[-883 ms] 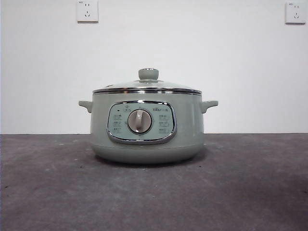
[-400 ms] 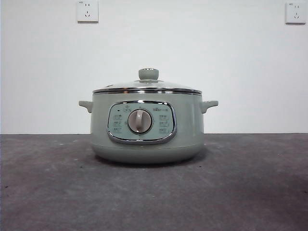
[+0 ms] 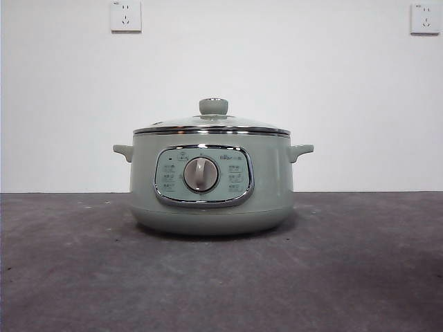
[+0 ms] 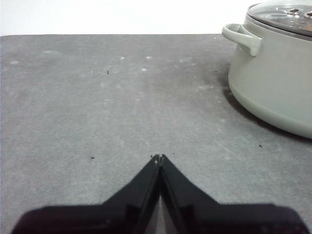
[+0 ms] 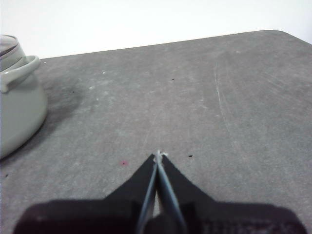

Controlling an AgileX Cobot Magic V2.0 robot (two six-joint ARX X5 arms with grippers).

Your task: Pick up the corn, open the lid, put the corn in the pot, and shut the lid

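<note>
The sage-green pot (image 3: 211,183) stands mid-table with the glass lid (image 3: 212,124) seated flat on its rim, green knob (image 3: 213,106) on top. The corn is out of view in every frame. My left gripper (image 4: 158,157) hovers shut over bare table, well away from the pot (image 4: 273,92), whose side handle and lid edge (image 4: 285,14) show in the left wrist view. My right gripper (image 5: 158,155) is also shut and empty above the table, with the pot (image 5: 17,112) off to one side in the right wrist view.
Dark grey tabletop (image 3: 346,277) stretches around the pot. A white wall with two power sockets (image 3: 125,15) (image 3: 424,18) stands behind. The table's rounded far corner (image 5: 287,35) shows in the right wrist view.
</note>
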